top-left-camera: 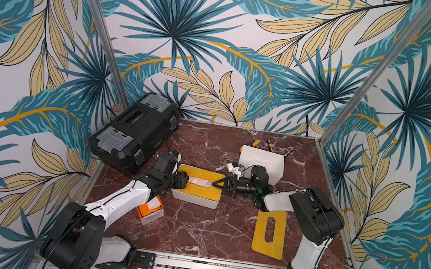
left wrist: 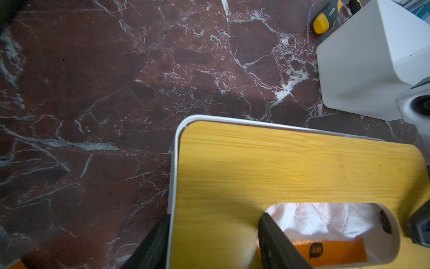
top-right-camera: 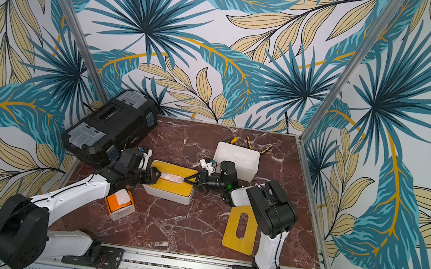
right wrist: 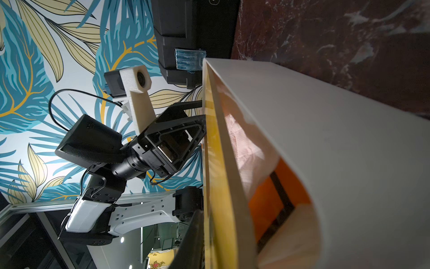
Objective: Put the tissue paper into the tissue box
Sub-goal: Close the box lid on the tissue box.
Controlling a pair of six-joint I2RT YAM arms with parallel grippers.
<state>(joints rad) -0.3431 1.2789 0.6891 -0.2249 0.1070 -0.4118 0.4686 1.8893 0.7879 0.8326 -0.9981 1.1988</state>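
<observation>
Left gripper (top-left-camera: 183, 181) straddles one end of the tissue box (top-left-camera: 193, 199). One finger (left wrist: 274, 240) reaches down through the slot (left wrist: 393, 244) in the yellow lid (top-left-camera: 199, 193), and the other finger (left wrist: 153, 244) lies against the outer wall. It appears clamped there, probably to steady the box. Right gripper (top-left-camera: 215, 183) meets the slot's opposite end with its jaws narrow about the lid's edge; whether it grips I cannot tell. Tissue paper (top-left-camera: 199, 182) lies inside the box and shows through the slot, so the lid is likely being seated. Another orange pack (top-left-camera: 150, 209) sits near the box.
</observation>
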